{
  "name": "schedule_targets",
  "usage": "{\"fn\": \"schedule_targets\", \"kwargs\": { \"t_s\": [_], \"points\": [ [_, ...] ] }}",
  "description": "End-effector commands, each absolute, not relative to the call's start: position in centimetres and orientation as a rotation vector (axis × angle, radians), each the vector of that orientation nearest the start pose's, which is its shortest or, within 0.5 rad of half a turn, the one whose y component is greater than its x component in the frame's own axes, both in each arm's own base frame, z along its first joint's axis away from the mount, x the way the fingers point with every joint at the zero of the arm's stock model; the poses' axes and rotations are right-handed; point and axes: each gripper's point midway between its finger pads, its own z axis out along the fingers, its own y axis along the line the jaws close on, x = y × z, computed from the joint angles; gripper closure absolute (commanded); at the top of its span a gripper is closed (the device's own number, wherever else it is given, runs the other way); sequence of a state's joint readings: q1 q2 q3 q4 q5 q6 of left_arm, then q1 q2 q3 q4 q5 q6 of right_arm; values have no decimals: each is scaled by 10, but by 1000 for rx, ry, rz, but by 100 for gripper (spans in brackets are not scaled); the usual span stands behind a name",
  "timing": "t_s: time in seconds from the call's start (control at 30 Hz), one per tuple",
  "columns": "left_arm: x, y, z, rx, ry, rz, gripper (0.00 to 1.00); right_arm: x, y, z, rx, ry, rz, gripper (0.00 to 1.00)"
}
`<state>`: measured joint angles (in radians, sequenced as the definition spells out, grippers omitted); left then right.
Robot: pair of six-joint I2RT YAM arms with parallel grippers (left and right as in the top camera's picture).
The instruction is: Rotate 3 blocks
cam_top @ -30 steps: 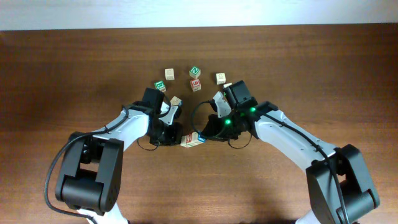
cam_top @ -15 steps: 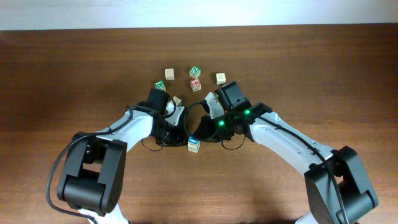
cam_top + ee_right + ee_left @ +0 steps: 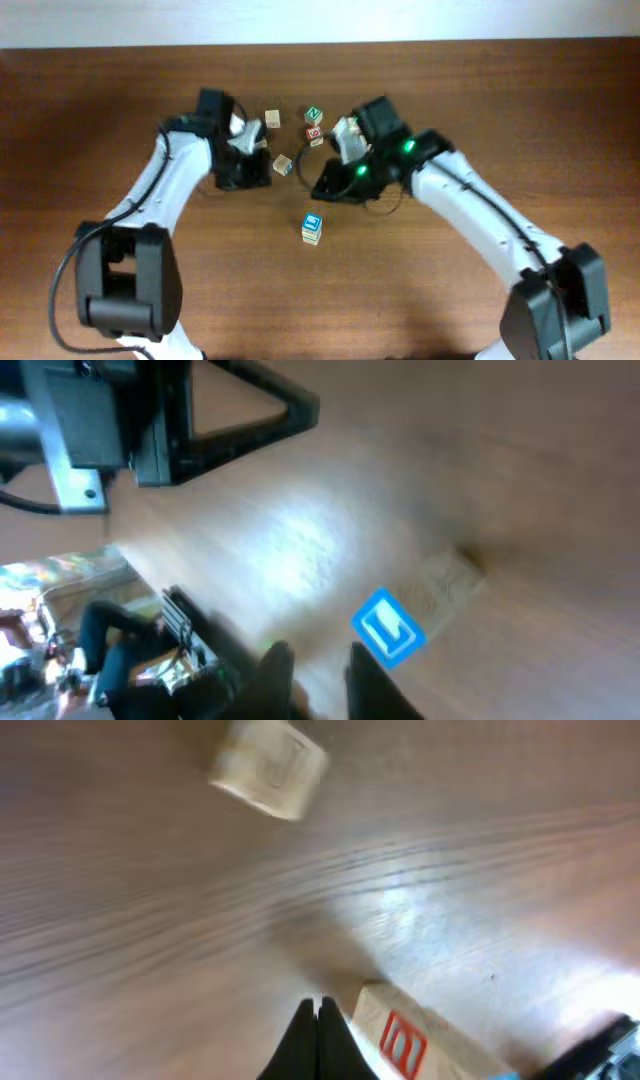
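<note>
A pale block with a blue face (image 3: 312, 227) on top stands alone on the table; in the right wrist view it (image 3: 388, 628) lies just ahead of my right gripper (image 3: 318, 660), which is open and holds nothing. In the overhead view the right gripper (image 3: 326, 187) hangs beyond that block. A pale block (image 3: 283, 165) sits beside my shut left gripper (image 3: 258, 170). The left wrist view shows a block with a red-framed mark (image 3: 405, 1042) just right of the shut left gripper (image 3: 320, 1012), not held. Another pale block (image 3: 272, 120) lies farther back.
A green-lettered cube (image 3: 313, 115) and a red-lettered cube (image 3: 314, 133) stand at the back centre. A pale cube (image 3: 352, 126) is partly hidden by the right arm. The left wrist view shows a blurred pale block (image 3: 268, 768) farther off.
The right gripper has opened, and the blue-faced block now stands alone with blue up. Both arms have pulled away from it toward the back, the left arm swinging left.
</note>
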<state>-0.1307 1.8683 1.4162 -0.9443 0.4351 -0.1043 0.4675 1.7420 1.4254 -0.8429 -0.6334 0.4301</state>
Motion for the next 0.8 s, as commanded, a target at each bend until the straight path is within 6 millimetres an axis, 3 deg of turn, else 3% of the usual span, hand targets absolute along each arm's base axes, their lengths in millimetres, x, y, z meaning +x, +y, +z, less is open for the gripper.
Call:
{"fn": "schedule_targets", "kwargs": {
  "t_s": [0.0,0.07,0.13,0.17,0.2,0.3,0.37,0.47,0.57,0.77],
  "points": [
    [403,-83,194,108,2731,-395,100,348,216,234,-246,2700,800,62],
    [398,-67,268,93,2575,-275,100,346,166,274,-149,2683,479,54],
    [382,-64,310,97,2463,-267,78,338,141,298,-105,2650,327,43],
    [373,-64,325,102,2423,-271,46,328,127,313,-82,2624,263,36],
    [360,-63,336,103,2400,-271,1,319,116,326,-48,2597,228,32],
    [337,-60,354,105,2368,-271,1,287,92,360,24,2497,194,23],
    [332,-60,359,106,2351,-271,1,265,77,378,96,2432,192,21],
    [332,-60,359,107,2350,-271,1,225,54,394,166,2376,178,2],
    [332,-60,359,107,2350,-271,1,197,43,393,165,2392,171,2],
    [332,-60,359,107,2350,-271,1,183,39,389,161,2418,163,2]
  ]
}}
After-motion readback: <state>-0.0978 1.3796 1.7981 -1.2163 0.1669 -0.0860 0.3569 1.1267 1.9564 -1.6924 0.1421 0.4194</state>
